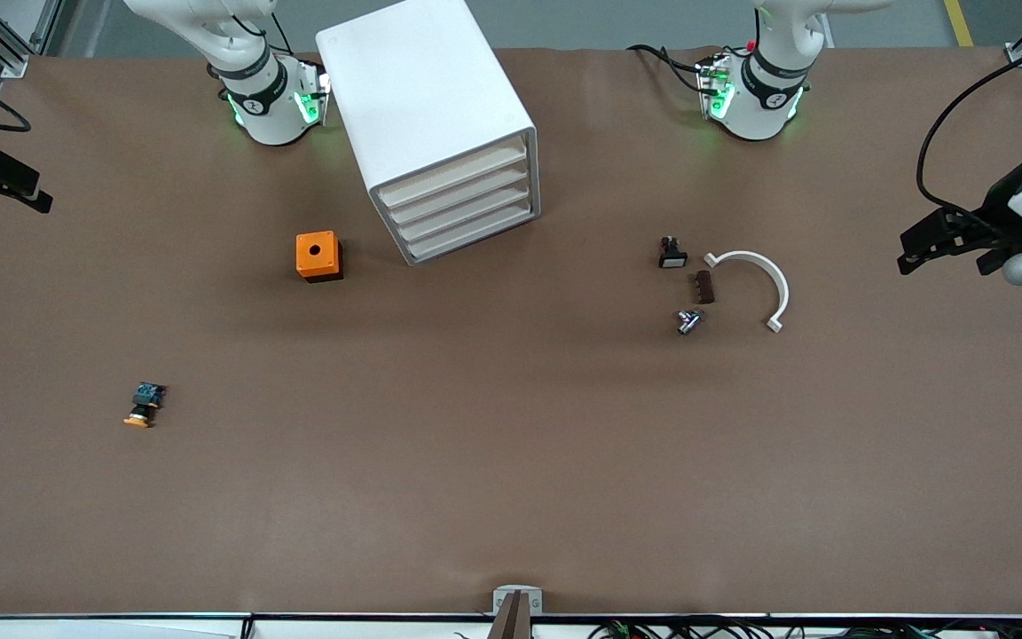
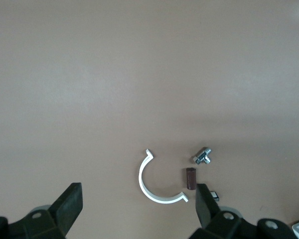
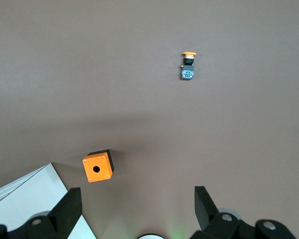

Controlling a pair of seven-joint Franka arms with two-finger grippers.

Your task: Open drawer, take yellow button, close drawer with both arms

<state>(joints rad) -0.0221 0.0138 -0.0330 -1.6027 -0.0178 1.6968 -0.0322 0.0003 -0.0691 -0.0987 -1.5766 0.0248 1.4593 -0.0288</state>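
The white cabinet (image 1: 427, 98) stands between the two arm bases, and its corner shows in the right wrist view (image 3: 25, 191). Its uppermost drawer (image 1: 453, 169) is shut, like the three below it. The button (image 1: 145, 405), with its orange cap, black body and blue end, lies on the bare table toward the right arm's end, nearer the front camera than the cabinet. It also shows in the right wrist view (image 3: 188, 66). My right gripper (image 1: 36, 191) (image 3: 135, 206) is open and empty, up at the right arm's end. My left gripper (image 1: 906, 251) (image 2: 138, 206) is open and empty, up at the left arm's end.
An orange cube with a hole (image 1: 318, 256) (image 3: 97, 167) sits beside the cabinet. Toward the left arm's end lie a small black part with a white face (image 1: 672, 253), a brown block (image 1: 703, 287) (image 2: 190, 178), a metal fitting (image 1: 688, 321) (image 2: 203, 156) and a white half ring (image 1: 755, 280) (image 2: 154, 184).
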